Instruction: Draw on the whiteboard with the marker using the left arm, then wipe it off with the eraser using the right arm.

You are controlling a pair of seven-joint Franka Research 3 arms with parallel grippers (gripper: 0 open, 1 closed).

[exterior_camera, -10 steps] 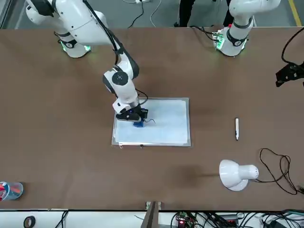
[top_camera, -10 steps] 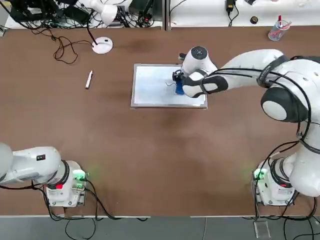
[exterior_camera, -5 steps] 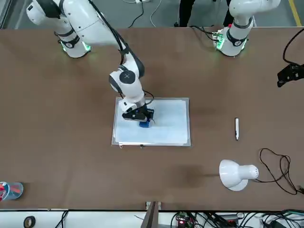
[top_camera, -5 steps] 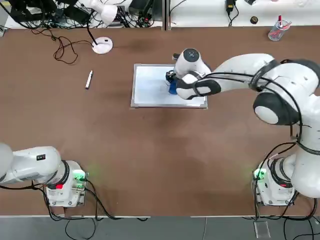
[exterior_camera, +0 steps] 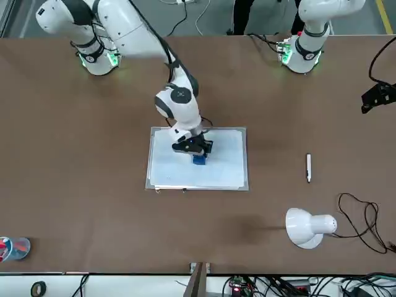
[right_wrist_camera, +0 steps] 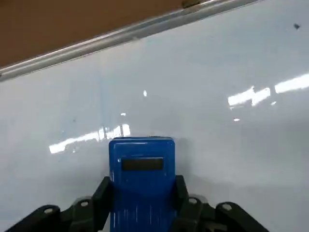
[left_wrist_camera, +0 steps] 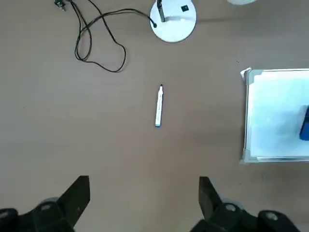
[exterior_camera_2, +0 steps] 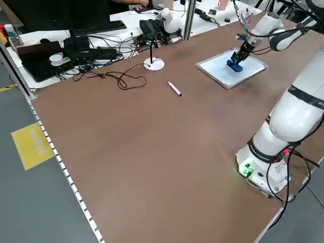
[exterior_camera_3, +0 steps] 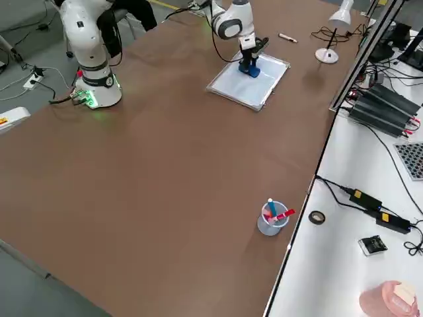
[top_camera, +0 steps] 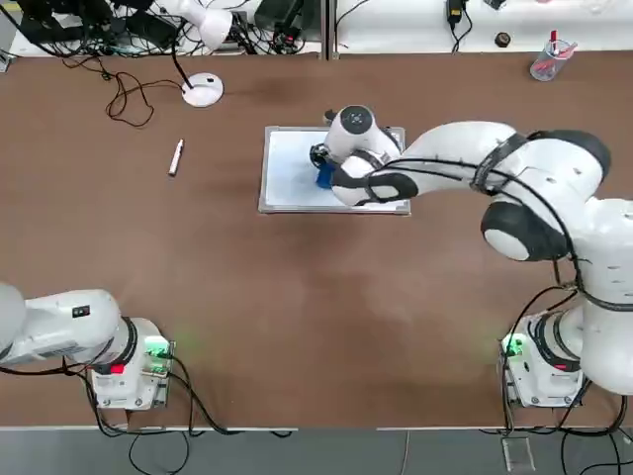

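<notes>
- Where the top view hides the fingers under the white right arm's wrist, we see in the right wrist view the right tool (right_wrist_camera: 141, 198) pinching the chunky bright-blue eraser block (right_wrist_camera: 141, 179), which is set down on the flat white whiteboard with its thin silver-grey frame (right_wrist_camera: 207, 77).
- In the front view we place that eraser (exterior_camera: 199, 159) near the board's middle.
- The left side view shows us the eraser (exterior_camera_2: 235, 66) lying flat on the board (exterior_camera_2: 223, 76).
- The left wrist view gives us the left tool (left_wrist_camera: 144, 200), its fingers spread wide and empty above the brown counter (left_wrist_camera: 72, 140).
- There we also see the slim white marker with a dark tip (left_wrist_camera: 158, 106) lying on the counter, well apart from the board (left_wrist_camera: 275, 116), near a white round lamp base (left_wrist_camera: 174, 19).
</notes>
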